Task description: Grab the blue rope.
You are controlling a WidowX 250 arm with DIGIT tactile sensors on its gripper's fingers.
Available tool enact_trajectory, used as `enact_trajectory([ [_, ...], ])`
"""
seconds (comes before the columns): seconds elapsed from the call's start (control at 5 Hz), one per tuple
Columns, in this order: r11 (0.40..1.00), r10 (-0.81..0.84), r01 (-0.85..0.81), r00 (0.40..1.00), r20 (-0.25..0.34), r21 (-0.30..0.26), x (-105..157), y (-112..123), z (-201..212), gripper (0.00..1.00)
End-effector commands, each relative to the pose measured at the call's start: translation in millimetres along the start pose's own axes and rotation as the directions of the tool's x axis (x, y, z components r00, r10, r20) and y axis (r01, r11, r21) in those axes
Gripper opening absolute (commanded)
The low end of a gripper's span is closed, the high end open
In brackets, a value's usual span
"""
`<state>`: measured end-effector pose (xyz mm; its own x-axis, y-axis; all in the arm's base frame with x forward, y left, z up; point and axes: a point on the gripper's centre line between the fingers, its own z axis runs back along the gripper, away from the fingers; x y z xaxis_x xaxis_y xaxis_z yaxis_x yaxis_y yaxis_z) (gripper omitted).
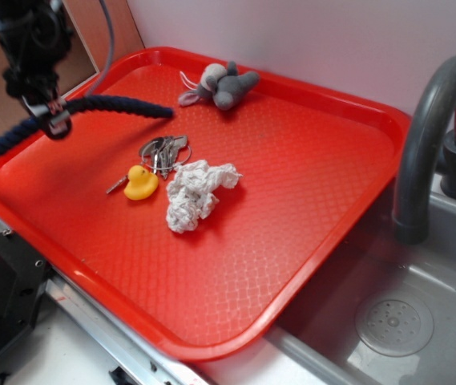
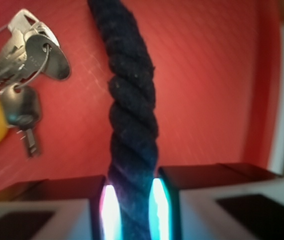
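gripper (image 1: 54,119): closed on the blue rope (image 1: 91,107), up at the tray's far-left corner; wrist view shows the 2 fingers (image 2: 47,200) pressed against the rope on both sides, no gap.
rope: dark navy, twisted, thick. Held near its middle, lifted off the tray. One end sticks out right over the tray toward the grey mouse, other end droops down-left past the tray rim. In wrist view it runs straight up from betw. the fingers.
tray (image 1: 316,208): red, textured, sits on the surface next to the sink.
keys (image 1: 162,152): bunch on a ring, lying on tray, just below the rope's right end; touching or nearly touching the duck, can't tell which.
duck (image 1: 140,183): yellow, small, just left of the cloth.
cloth (image 1: 195,192): white, crumpled, near tray centre, right of duck & keys.
mouse (image 1: 219,85): grey stuffed toy, at tray's far edge, well apart from gripper.
sink (image 1: 404,321): right of tray, round drain visible.
tap (image 1: 432,120): dark grey, curved, above the sink.
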<state>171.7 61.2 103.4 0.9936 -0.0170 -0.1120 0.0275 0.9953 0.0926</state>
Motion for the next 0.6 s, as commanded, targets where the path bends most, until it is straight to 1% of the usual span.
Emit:
enact_trajectory([
  [0.0, 0.984, -0.018, 0.042, 0.99, 0.139, -0.173, -19.7, -22.2, 107.7, 0.0],
  [0.2, 0.978, -0.002, 0.036, 0.986, 0.165, -0.203, -26.6, -23.8, 122.5, 0.0],
  [0.4, 0.967, -0.043, 0.078, 0.989, 0.145, -0.243, -23.4, -19.6, 109.9, 0.02],
])
